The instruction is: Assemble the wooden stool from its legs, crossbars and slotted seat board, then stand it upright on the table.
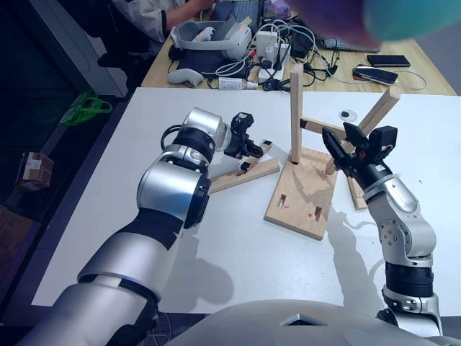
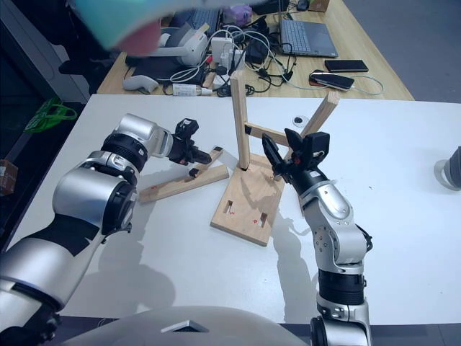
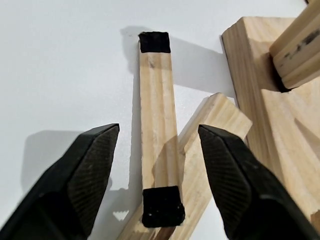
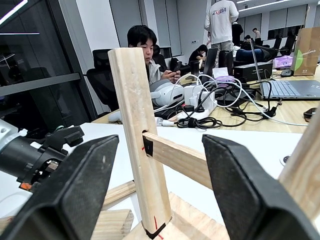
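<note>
Left eye view, nearest first: the slotted seat board (image 1: 299,198) lies flat on the white counter (image 1: 216,252), with two slots bare. Just beyond, the right pincer (image 1: 343,141) is spread apart beside the crossbar (image 1: 317,127) that joins the upright leg (image 1: 295,108) to a leaning leg (image 1: 378,114). The left pincer (image 1: 252,148) gapes over a loose black-tipped crossbar (image 3: 157,115) overlapping a loose leg (image 3: 205,135). Closing there may catch both pieces. A nudge from the right could lever the standing leg out of its slot.
</note>
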Robot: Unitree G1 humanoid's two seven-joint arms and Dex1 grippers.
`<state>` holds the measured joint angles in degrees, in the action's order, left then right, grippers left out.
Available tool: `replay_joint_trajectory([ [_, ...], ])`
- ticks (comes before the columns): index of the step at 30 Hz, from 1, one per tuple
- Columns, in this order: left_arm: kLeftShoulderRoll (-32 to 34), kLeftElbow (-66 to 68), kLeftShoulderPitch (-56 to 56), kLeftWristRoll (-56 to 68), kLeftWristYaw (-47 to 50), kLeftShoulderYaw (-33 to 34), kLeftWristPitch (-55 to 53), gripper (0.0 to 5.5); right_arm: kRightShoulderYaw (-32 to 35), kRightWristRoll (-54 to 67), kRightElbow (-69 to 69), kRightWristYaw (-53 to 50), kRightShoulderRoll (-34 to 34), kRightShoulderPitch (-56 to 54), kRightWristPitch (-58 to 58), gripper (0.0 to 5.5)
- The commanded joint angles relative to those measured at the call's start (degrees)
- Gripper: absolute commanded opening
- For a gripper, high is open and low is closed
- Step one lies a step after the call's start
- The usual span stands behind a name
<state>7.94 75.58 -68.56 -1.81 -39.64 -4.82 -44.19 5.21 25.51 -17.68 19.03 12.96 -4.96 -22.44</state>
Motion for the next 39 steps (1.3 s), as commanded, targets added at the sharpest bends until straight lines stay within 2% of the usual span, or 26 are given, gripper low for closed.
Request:
replay_joint_trajectory([
  [1,0.06,0.56,1.57,-2.84,-1.55,-2.27,-0.08,2.92,0.45,-0.33,-0.28,-1.01,0.34,-1.33,-1.15,3.13],
  [5,0.06,0.58,2.7,-4.52,-3.84,-3.6,-0.18,2.92,0.31,-0.59,0.15,-1.53,0.38,-2.24,-1.28,3.13],
  [16,2.32,-0.53,3.68,-5.26,-8.68,-3.92,2.23,1.27,0.95,-2.08,0.72,-3.73,-0.5,-2.74,-0.71,3.13],
  [23,5.11,-2.57,4.11,-2.85,-8.58,-0.63,4.46,1.27,4.2,-1.1,2.95,-6.41,-0.3,-6.02,-2.66,3.13],
  [26,8.07,-6.43,3.42,-2.14,-6.44,0.91,6.74,1.27,8.28,2.39,4.42,-8.88,0.13,-11.64,-6.88,3.13],
  [28,10.98,-12.83,3.25,-3.46,-3.15,0.53,10.68,1.27,12.62,6.36,6.73,-12.09,1.44,-17.66,-12.9,3.13],
  [30,13.53,-25.09,4.03,-5.31,1.13,0.19,16.89,1.27,17.14,11.85,9.31,-14.28,2.97,-24.13,-18.4,3.13],
  [34,13.38,-51.19,6.31,-6.81,9.99,1.41,20.87,1.27,23.08,25.03,7.95,-13.06,3.06,-30.67,-21.32,3.13],
  [39,9.37,-72.01,9.15,-6.66,14.52,-0.93,20.21,1.27,22.09,40.6,3.2,-11.7,3.32,-33.14,-27.03,3.13],
])
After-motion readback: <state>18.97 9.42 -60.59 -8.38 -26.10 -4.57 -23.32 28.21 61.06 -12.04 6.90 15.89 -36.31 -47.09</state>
